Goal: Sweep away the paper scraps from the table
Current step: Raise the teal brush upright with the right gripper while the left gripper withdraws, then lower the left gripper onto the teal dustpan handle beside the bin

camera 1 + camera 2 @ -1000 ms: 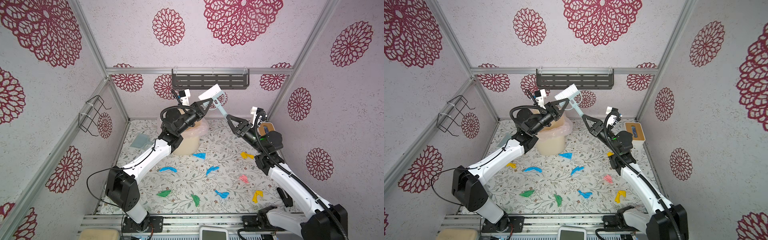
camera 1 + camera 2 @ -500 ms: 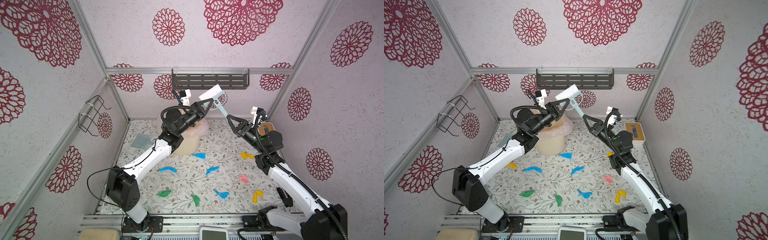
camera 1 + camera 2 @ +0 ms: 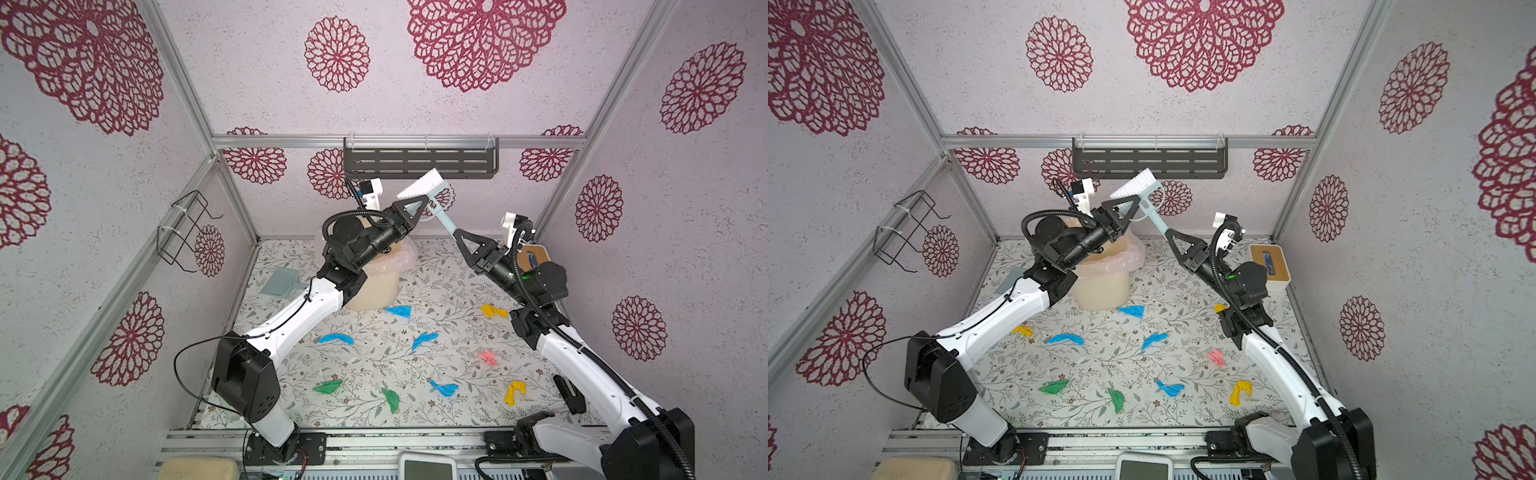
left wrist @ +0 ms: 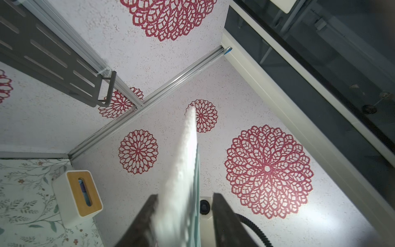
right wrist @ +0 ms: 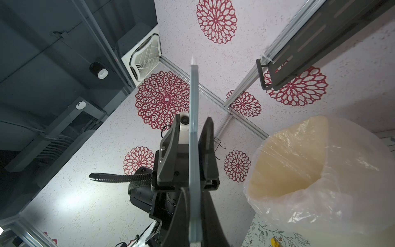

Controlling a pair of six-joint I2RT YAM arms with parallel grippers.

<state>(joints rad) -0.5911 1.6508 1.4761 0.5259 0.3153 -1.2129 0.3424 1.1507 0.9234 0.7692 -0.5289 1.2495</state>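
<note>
While my left pincer (image 3: 422,203) gapes round the brush (image 3: 420,184), my right pincer (image 3: 458,235) clamping its handle-end risks it pivoting.

1 tabletop (image 3: 1100,365), leaf-printed.
10 paper scraps (image 3: 1065,338) on it: 4 blue, 3 yellow, 2 green, 1 pink.
1 brush (image 3: 1133,187), white bristles, pale blue handle.
1 pale blue dustpan (image 3: 278,281).
1 cream bin (image 3: 1102,286), with 1 clear liner bag (image 3: 1133,257).
1 white tissue box (image 3: 1268,266), wooden top.
1 dark slotted shelf (image 3: 1150,162).
1 wire rack (image 3: 907,230).
2 robot arms (image 3: 1000,316).
</note>
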